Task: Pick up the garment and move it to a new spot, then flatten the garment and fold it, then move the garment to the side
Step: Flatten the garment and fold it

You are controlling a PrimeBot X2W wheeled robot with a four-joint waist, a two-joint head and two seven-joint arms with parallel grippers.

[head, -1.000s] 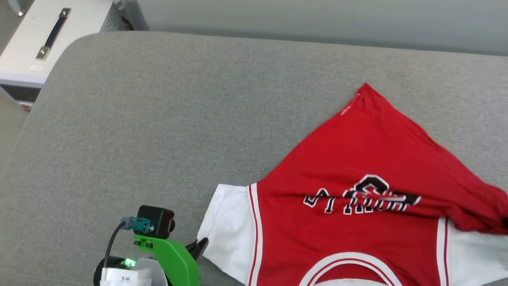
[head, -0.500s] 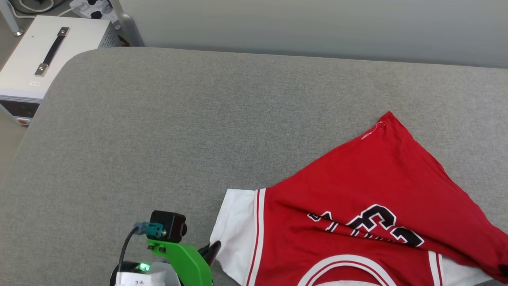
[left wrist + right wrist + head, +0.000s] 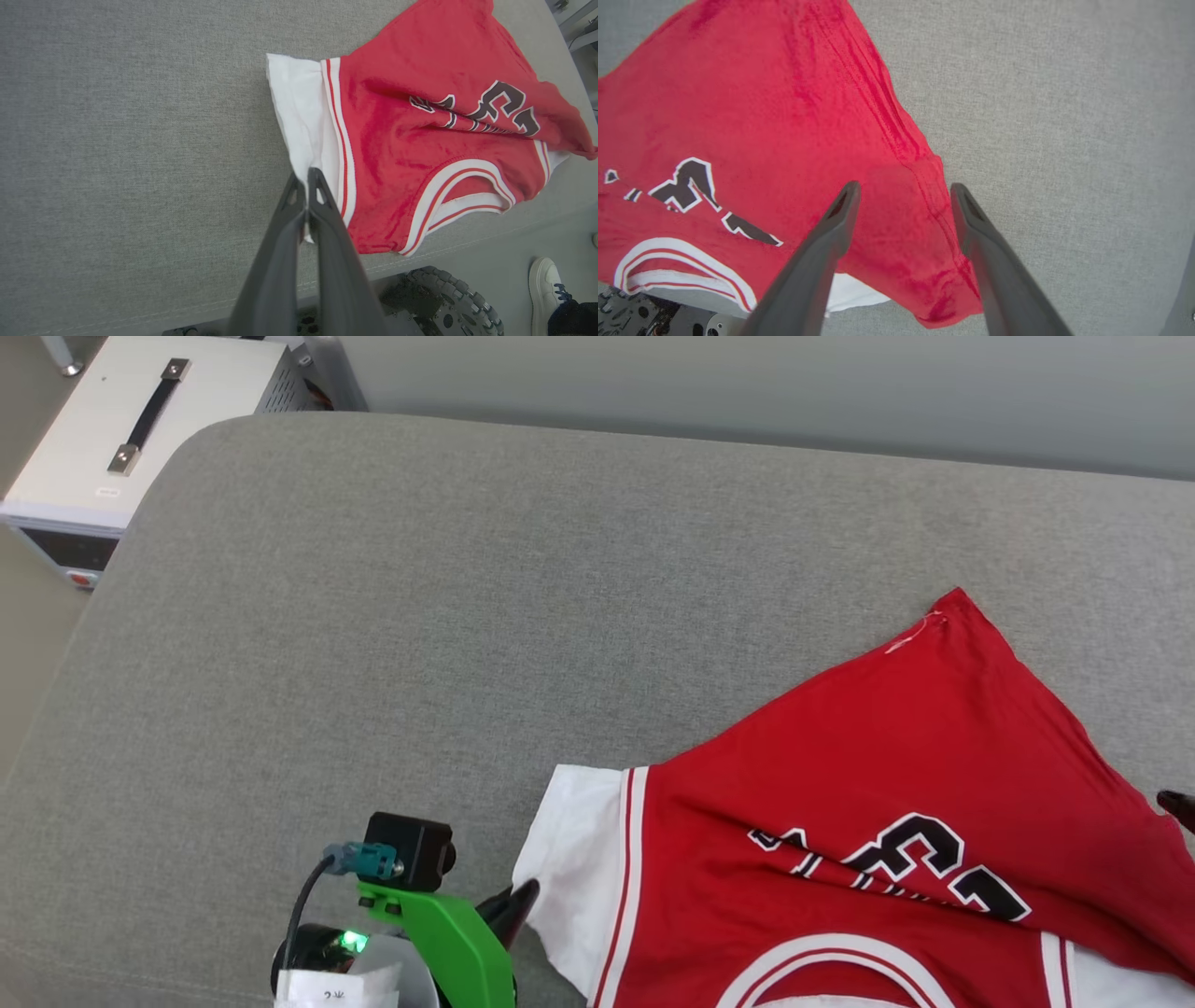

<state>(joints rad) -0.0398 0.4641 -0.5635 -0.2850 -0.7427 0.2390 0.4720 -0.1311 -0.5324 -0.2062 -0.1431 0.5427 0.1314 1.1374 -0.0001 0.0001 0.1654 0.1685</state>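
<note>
**Head view first: garment laid down, flattening not finished**

Head view: the garment [image 3: 840, 784] lies print side up on the grey pad [image 3: 420, 616], in the pad's near right part, with the collar toward the pad's near edge. A ridge crosses the lettering, and the hem end draws to a point toward the pad's far side. It is not flat. The left gripper [image 3: 521, 896] sits at the white sleeve [image 3: 574, 859].

Left wrist view: the jaws are pressed together on the sleeve's edge, close to the pad's near edge. The pinch is confirmed.

Right wrist view: the right gripper [image 3: 903, 189] is spread wide over the garment's red side corner and holds nothing. The cloth lies slack on the pad beneath it.

Assessment: the placing step appears complete and flattening is in hand. Folding and the move aside remain outstanding.
</note>
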